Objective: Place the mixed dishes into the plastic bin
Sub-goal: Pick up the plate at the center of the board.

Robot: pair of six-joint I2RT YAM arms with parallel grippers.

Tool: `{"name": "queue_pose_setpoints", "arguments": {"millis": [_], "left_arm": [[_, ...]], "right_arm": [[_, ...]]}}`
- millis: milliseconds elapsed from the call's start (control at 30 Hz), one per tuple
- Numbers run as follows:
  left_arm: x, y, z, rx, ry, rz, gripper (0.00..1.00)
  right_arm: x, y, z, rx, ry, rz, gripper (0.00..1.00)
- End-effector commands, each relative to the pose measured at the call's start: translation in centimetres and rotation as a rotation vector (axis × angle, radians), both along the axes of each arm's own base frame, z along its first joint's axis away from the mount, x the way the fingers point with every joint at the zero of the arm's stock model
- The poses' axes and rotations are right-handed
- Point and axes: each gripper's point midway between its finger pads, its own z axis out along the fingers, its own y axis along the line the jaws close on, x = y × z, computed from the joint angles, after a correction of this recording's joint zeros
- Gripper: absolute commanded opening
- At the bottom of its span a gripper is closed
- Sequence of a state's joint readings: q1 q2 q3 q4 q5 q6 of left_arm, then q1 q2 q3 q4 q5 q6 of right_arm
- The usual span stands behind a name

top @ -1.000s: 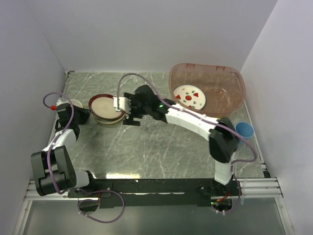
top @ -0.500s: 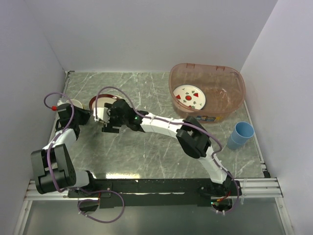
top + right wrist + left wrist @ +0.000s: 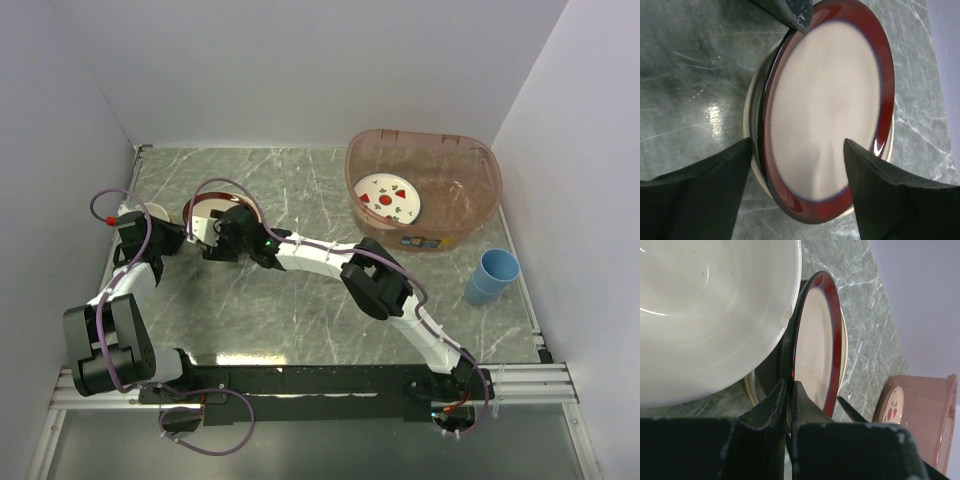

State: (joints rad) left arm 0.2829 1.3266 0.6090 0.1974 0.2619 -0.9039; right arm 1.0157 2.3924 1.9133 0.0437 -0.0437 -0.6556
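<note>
The red-patterned bowl (image 3: pixel 830 105), cream inside with a dark red rim, sits on the yellow-orange plate (image 3: pixel 747 125) at the table's left (image 3: pixel 203 207). My right gripper (image 3: pixel 797 144) is open, its fingers astride the bowl's near side; in the top view it (image 3: pixel 210 235) covers the bowl. The small cream bowl (image 3: pixel 705 315) lies just left (image 3: pixel 155 212). My left gripper (image 3: pixel 788 390) is shut on the red-patterned bowl's rim, between the two bowls. The plastic bin (image 3: pixel 470 190) holds the white plate (image 3: pixel 388 197). The light blue cup (image 3: pixel 493 275) stands right of the bin's front.
White walls close in on the left, back and right of the marble table (image 3: pixel 300 310). The right arm (image 3: pixel 375 285) stretches diagonally across the table's middle. The left gripper's fingertip (image 3: pixel 792 11) shows just beyond the bowl's far rim.
My right gripper has swung left from beside the red-patterned bowl to over it, fingers open. The arm no longer covers the cup. The left arm has not moved.
</note>
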Motion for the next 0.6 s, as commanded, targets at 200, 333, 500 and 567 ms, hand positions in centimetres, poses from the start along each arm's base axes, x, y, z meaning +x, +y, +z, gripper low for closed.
{"name": "queue_pose_setpoints", "arguments": {"millis": [200, 333, 500, 567], "left_arm": [[1.2, -0.7, 4.1, -0.004, -0.135, -0.049, 0.01], [1.2, -0.7, 4.4, -0.001, -0.142, -0.053, 0.01], [1.2, -0.7, 4.8, 0.012, -0.138, -0.06, 0.01], [1.1, -0.6, 5.4, 0.029, -0.137, -0.065, 0.03]], "right_arm": [[2.7, 1.7, 2.4, 0.083, -0.081, -0.067, 0.45], [2.5, 1.7, 2.3, 0.082, -0.074, -0.058, 0.3], [1.8, 1.7, 3.9, 0.106, -0.074, -0.025, 0.03], [1.6, 1.7, 4.8, 0.114, -0.084, -0.013, 0.0]]}}
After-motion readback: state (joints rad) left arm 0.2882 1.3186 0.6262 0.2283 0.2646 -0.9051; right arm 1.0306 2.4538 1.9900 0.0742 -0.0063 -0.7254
